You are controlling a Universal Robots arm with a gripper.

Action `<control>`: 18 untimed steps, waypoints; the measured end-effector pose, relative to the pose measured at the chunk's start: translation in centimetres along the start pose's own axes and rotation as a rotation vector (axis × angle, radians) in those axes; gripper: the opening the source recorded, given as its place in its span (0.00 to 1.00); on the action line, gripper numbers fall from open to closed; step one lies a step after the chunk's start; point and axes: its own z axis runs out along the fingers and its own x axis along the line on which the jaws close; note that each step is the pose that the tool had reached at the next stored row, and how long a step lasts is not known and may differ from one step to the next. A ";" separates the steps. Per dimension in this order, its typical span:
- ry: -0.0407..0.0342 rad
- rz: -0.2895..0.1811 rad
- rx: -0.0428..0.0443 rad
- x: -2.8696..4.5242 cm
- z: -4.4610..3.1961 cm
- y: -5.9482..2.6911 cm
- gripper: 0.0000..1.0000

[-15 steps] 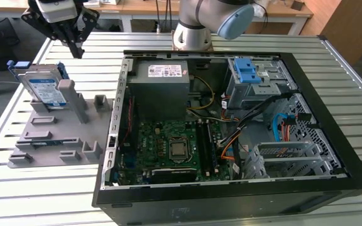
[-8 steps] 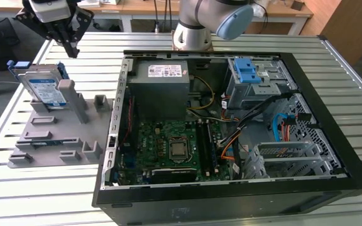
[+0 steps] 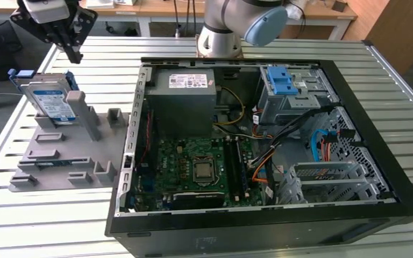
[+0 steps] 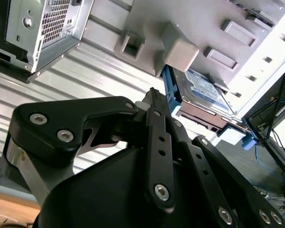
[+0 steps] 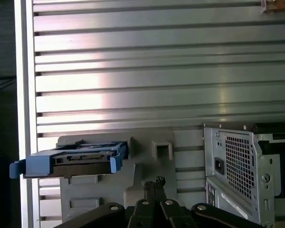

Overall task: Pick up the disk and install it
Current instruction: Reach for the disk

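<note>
One open computer case point(image 3: 264, 228) sits on the slatted counter point(image 3: 56, 236). Beside the case, one grey holder point(image 3: 63, 161) carries one disk point(image 3: 52, 102). Inside the case: one power-supply box point(image 3: 185, 102), one motherboard point(image 3: 189, 166). Behind the case, one robot arm point(image 3: 225, 27).

Lab workshop: slatted metal table point(image 3: 49, 226), opened computer point(image 3: 264, 236).

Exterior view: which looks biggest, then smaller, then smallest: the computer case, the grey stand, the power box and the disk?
1. computer case, by far the largest
2. grey stand
3. power box
4. disk, clearly smaller than the power box
</note>
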 end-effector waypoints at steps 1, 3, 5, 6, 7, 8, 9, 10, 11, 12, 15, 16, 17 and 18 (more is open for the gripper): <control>0.0000 0.000 0.0000 0.28 0.09 0.08 0.11; 0.0000 0.000 0.0000 0.83 0.25 0.17 0.11; -0.0001 0.000 0.0000 1.20 0.32 0.16 0.11; -0.0002 0.000 -0.0001 1.21 0.33 0.16 0.11; -0.0001 0.000 -0.0001 1.21 0.32 0.16 0.11; -0.0001 0.000 -0.0001 1.21 0.32 0.16 0.11; 0.0001 0.000 0.0000 1.22 0.32 0.16 0.11; 0.0001 0.000 0.0000 1.23 0.31 0.16 0.11; -0.0001 0.000 0.0000 1.23 0.32 0.16 0.11; 0.0000 0.000 0.0000 1.24 0.32 0.16 0.11; -0.0001 0.000 0.0000 1.44 0.32 0.11 0.11; 0.0000 0.000 0.0000 1.51 0.32 0.08 0.11; 0.0000 0.000 0.0000 1.58 0.33 0.06 0.11; 0.0000 0.000 0.0000 1.67 0.34 0.04 0.11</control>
